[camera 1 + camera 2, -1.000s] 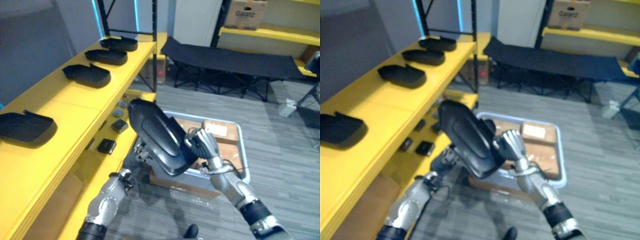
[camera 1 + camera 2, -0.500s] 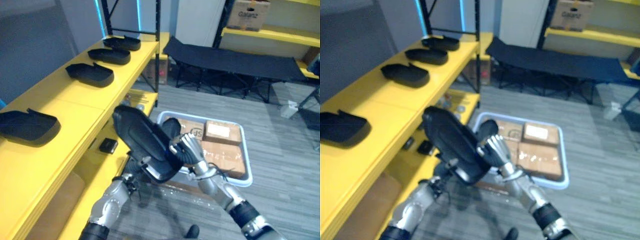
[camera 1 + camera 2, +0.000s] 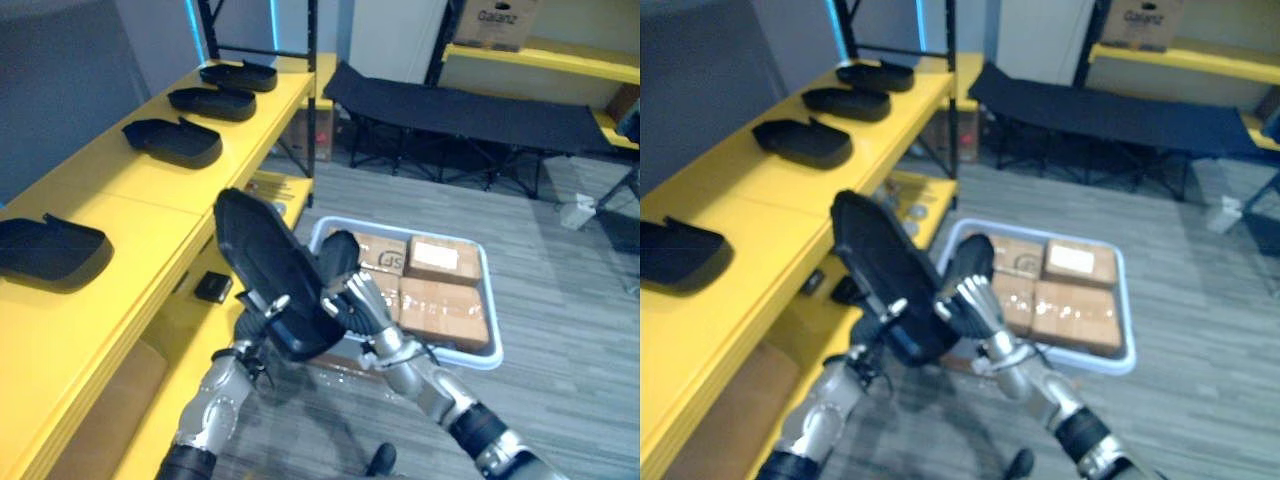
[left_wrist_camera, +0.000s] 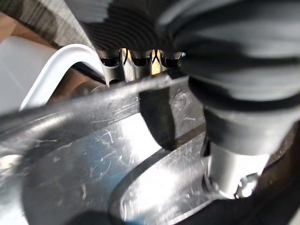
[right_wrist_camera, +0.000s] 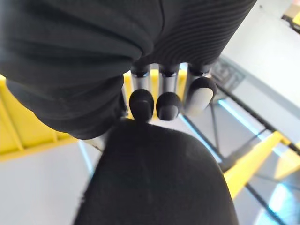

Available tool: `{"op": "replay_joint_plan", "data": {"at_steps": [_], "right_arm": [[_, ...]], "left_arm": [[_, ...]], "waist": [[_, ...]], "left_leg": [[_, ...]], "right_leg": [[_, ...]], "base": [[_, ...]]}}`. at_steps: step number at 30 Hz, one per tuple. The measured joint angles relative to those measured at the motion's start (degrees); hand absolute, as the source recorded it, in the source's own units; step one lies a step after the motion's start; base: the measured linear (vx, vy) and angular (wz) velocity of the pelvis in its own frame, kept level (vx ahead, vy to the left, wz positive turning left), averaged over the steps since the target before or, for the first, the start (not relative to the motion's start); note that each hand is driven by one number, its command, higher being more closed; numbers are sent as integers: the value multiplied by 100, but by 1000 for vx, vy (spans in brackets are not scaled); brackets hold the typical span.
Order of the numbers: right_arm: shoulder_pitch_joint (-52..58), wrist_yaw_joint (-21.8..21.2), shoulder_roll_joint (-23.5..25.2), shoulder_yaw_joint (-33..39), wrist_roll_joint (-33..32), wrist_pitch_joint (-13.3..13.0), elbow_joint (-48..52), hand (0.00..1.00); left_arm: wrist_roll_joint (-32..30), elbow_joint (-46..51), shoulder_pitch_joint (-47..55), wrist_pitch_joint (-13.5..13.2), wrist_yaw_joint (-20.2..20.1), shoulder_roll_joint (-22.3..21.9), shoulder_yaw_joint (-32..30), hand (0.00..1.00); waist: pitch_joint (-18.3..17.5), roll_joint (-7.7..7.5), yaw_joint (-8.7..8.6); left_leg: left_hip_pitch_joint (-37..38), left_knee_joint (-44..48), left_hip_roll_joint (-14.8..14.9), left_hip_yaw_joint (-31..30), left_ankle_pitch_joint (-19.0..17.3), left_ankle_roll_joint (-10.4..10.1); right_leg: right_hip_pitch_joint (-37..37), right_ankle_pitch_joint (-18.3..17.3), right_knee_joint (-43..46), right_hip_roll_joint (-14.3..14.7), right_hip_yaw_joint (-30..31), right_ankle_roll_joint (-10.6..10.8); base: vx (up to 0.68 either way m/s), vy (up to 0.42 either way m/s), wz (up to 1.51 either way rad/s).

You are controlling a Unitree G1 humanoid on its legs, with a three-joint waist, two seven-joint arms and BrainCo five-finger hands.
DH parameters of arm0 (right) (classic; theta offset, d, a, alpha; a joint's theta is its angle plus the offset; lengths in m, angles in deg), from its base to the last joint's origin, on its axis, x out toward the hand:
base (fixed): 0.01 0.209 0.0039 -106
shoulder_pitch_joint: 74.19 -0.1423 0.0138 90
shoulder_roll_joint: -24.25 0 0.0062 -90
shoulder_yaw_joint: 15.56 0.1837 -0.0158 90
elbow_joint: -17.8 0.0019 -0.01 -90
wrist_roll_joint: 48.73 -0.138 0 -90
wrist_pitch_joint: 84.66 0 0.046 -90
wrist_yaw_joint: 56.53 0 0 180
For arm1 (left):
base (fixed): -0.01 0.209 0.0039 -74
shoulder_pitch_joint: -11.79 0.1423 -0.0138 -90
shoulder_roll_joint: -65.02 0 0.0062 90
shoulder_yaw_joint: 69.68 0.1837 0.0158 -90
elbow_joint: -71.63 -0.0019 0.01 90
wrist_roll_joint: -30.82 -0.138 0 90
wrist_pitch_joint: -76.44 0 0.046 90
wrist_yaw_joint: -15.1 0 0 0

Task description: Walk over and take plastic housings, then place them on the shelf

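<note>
You have the yellow shelf (image 3: pixel 150 215) running along your left, with a black folding cot (image 3: pixel 470 115) well apart at the far side of the room and a pale bin (image 3: pixel 491 310) of cardboard boxes (image 3: pixel 445 310) on the floor just right of centre; the step in hand, by my reading, is the carry to the shelf, with the setting-down not yet done. The held housing (image 3: pixel 275 280) hangs steeply tilted in the air between the shelf's front edge and the bin, touching neither; four more housings lie on the top board, the nearest (image 3: pixel 50 250) at your left, then one further along (image 3: pixel 172 142), and two at the far end (image 3: pixel 212 100) (image 3: pixel 240 75). Your left hand (image 3: pixel 268 308) comes up from below and pinches the housing's lower edge, fingers behind it and thumb inside the glossy hollow; your right hand (image 3: pixel 365 305) braces the dark back with fingers closed and curled over its edge. A small black box (image 3: pixel 213 288) sits on the shelf's lower level, under the load. The next move calls for swinging the housing left over the top board, levelling it, and lowering it onto the bare stretch between the nearest housing and the next; clear the shelf's edge first, and loosen the left pinch only once it rests.
</note>
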Motion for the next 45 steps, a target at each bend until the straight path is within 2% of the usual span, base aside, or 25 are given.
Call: {"op": "replay_joint_plan", "data": {"at_steps": [1,2,5,7,10,14,17,20,22,25,27,29,30,32,33,34,38,42,44,45], "right_arm": [[2,59,60,-3,-7,-29,-1,100],[5,72,76,-2,-20,-43,-1,0],[106,77,88,4,-126,-150,-3,0],[276,74,91,15,-260,-244,-3,0],[425,66,71,37,-580,-321,-2,0],[655,62,100,89,-782,-421,89,0],[891,71,119,198,-921,-410,238,0],[1147,104,186,307,-983,-391,241,0],[1376,164,293,352,-976,-394,240,0],[1577,205,375,389,-965,-404,239,0],[1674,222,374,622,-903,-421,227,0],[1722,264,373,839,-831,-486,227,0],[1747,331,373,945,-801,-517,223,0],[1723,339,355,1306,-816,-521,169,0],[1707,340,332,1448,-827,-515,135,0],[1624,363,198,1701,-867,-478,88,0],[1534,462,-65,1940,-872,-393,120,0],[1543,461,-173,2148,-998,-362,167,0],[1660,435,-153,2274,-1125,-363,188,0],[1782,425,-125,2406,-1208,-365,212,0]], "left_arm": [[-35,0,-10,-74,31,-6,5,100],[-95,1,-15,-123,43,-13,2,100],[-297,4,-52,-348,152,-22,-4,100],[-662,54,-59,-530,229,-66,-56,100],[-900,262,-59,-631,371,-77,-64,100],[-911,510,-55,-779,405,-101,-81,100],[-1145,780,-18,-823,355,-158,-200,100],[-1372,805,-2,-857,314,-245,-225,100],[-1543,1064,259,-883,312,-326,-321,100],[-1569,1237,449,-1056,315,-301,-391,100],[-1573,1250,426,-1173,324,-259,-331,100],[-1574,1250,430,-1246,371,-266,-264,100],[-1573,1250,429,-1255,391,-266,-246,100],[-1574,1264,430,-1282,451,-246,-244,100],[-1568,1289,433,-1283,493,-235,-242,100],[-1567,1370,456,-1285,647,-243,-296,100],[-1570,1370,683,-1282,788,-351,-455,100],[-1567,1369,977,-1302,881,-373,-494,100],[-1568,1370,1101,-1335,956,-434,-538,100],[-1584,1371,1191,-1358,1032,-592,-658,100]], "waist": [[0,-6,4],[2,-11,5],[-2,-35,3],[-1,-44,2],[1,-46,2],[20,-64,9],[78,-32,10],[205,55,7],[242,13,3],[234,-8,-15],[241,-18,-123],[240,-15,-128],[236,-23,-120],[236,-23,-55],[237,-17,-15],[243,-4,48],[253,31,3],[271,70,-3],[268,117,-3],[274,189,-11]], "left_leg": [[0,0,-11,-1,0,1],[-1,0,-16,-2,1,2],[-4,3,-36,7,-2,8],[-9,7,-43,15,-5,14],[-14,9,-48,22,-6,14],[-24,24,-77,16,-20,30],[-125,284,-86,-34,-155,93],[-156,482,-107,-79,-284,166],[-119,562,-140,-25,-414,286],[-233,754,-120,-149,-544,321],[-378,840,-202,-473,-529,303],[-433,886,-238,-701,-508,283],[-451,888,-276,-830,-499,266],[-467,848,-284,-958,-438,157],[-487,833,-274,-966,-417,124],[-534,752,-238,-969,-340,8],[-482,541,-93,-935,-138,-193],[-406,225,21,-922,82,-205],[-370,95,42,-931,110,-201],[-299,-25,54,-947,114,-194]], "right_leg": [[0,5,0,-12,0,6],[0,8,0,-19,0,9],[0,19,0,-40,18,17],[-1,20,0,-49,32,18],[-4,18,0,-56,46,16],[-5,-11,39,-90,52,12],[-36,-138,178,-124,14,-22],[-271,-463,973,-289,34,-165],[-483,-538,1488,-410,182,-267],[-475,-534,1436,-345,703,-262],[-315,-533,1234,-306,992,-262],[-205,-631,1124,-275,1380,-152],[-110,-748,1059,-282,1543,-9],[64,-838,832,-282,1503,175],[104,-835,732,-264,1497,191],[121,-772,523,-221,1480,287],[256,-716,257,-100,1360,370],[173,-718,241,10,1363,367],[189,-718,181,30,1328,368],[243,-719,159,35,1245,369]], "base": [[0,0,0],[0,0,0],[0,0,0],[-12,2,-2],[0,0,0],[0,0,0],[15,26,5],[-11,48,6],[-27,115,-9],[28,106,12],[81,97,80],[120,134,75],[138,58,58],[131,-3,45],[102,-77,13],[86,-96,2],[83,-129,2],[24,-106,-5],[-7,-44,7],[-6,-16,19]]}}
